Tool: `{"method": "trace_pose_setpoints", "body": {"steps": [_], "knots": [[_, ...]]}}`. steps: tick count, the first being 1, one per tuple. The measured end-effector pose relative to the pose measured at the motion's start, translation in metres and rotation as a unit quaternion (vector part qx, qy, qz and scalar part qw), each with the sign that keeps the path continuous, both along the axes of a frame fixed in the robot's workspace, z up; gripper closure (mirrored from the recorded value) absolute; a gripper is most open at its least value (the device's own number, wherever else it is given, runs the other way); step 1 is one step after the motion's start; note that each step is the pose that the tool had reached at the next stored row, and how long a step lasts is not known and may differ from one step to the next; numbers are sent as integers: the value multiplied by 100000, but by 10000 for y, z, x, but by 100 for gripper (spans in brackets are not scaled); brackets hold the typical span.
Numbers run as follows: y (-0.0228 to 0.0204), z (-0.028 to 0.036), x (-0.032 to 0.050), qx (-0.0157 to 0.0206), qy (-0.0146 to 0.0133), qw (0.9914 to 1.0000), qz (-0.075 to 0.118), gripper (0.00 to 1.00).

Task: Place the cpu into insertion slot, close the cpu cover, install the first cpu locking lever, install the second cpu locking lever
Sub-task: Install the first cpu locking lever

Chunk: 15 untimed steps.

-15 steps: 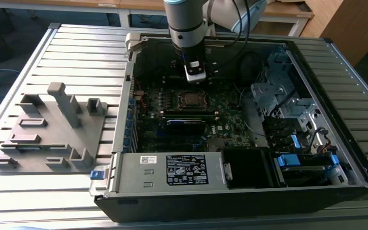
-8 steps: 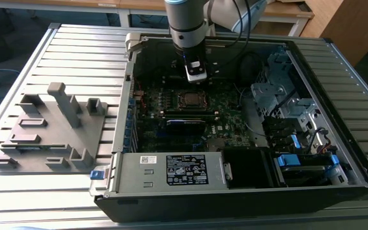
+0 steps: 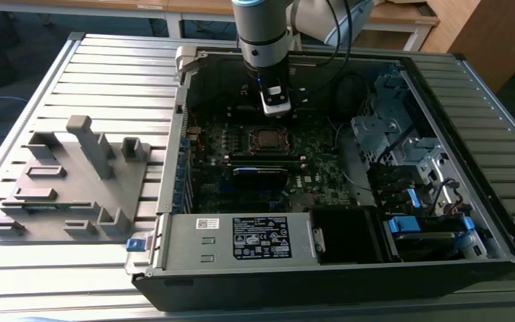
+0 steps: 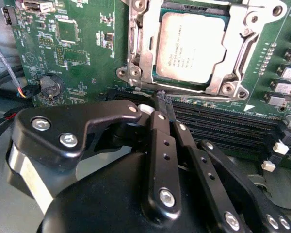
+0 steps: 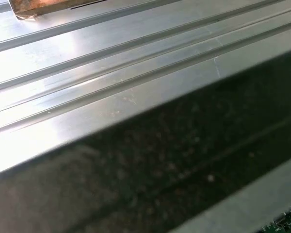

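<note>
Beside the cpu (image 4: 191,46), pincer (image 4: 160,99) tip-down.

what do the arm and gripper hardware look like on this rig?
The arm is silver-grey tube sections with a blue ring and a black wrist band, and a black cable loops alongside it. The gripper is matte black linkage bars with silver screw heads, in the second wrist view.
</note>
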<state>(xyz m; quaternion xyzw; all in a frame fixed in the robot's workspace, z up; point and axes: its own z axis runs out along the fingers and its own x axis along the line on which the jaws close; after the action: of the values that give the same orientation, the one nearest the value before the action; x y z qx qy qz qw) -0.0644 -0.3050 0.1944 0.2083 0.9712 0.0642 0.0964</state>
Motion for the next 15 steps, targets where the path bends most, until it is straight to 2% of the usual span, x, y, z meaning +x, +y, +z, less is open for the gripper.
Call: {"method": "trace_pose_setpoints", "body": {"steps": [11,15], "knots": [[-6,-4,0,-149,-4,100000,4,89],[-5,28,1,-150,-2,100000,6,89]]}}
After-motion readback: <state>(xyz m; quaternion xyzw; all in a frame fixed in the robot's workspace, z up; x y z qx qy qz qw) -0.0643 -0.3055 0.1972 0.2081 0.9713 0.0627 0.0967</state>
